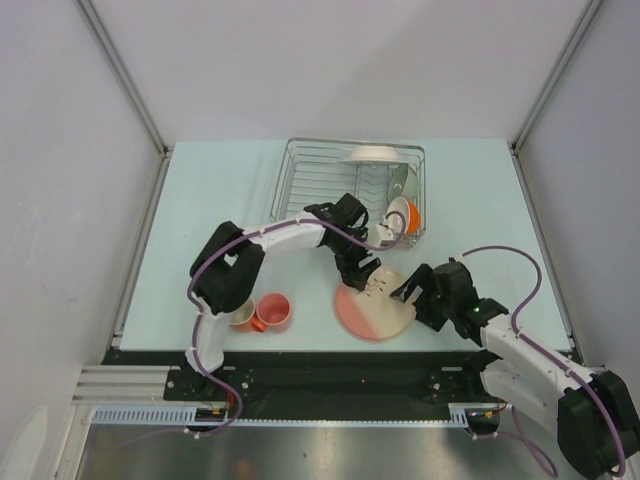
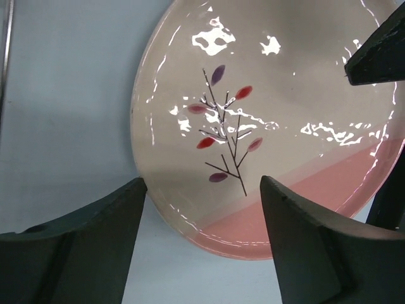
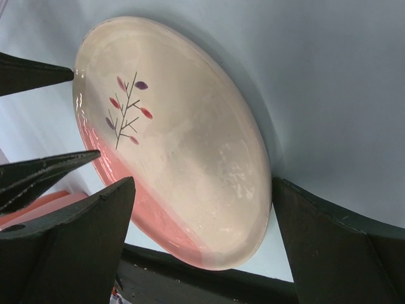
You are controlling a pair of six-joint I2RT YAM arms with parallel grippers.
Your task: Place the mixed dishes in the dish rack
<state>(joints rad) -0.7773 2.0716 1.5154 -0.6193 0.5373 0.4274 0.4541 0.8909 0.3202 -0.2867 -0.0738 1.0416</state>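
The pink-and-cream plate point(image 1: 372, 305) lies flat on the table in front of the dish rack point(image 1: 318, 178). My left gripper point(image 1: 362, 274) hangs open over the plate's far rim. In the left wrist view the plate point(image 2: 272, 114) shows between the fingers point(image 2: 95, 247), which stand apart and clear of it. My right gripper point(image 1: 408, 290) is open at the plate's right edge, its jaws on either side of the rim point(image 3: 253, 253). In the rack are an orange-red mug point(image 1: 405, 215), a pale green bowl point(image 1: 398, 180) and a white dish point(image 1: 372, 153).
A pinkish cup point(image 1: 273, 312) and a cream-lined cup point(image 1: 241, 316) stand beside the left arm's base. The table's black front edge point(image 3: 209, 285) runs just below the plate. Both grippers crowd the same plate. The rack's left half holds only bare prongs.
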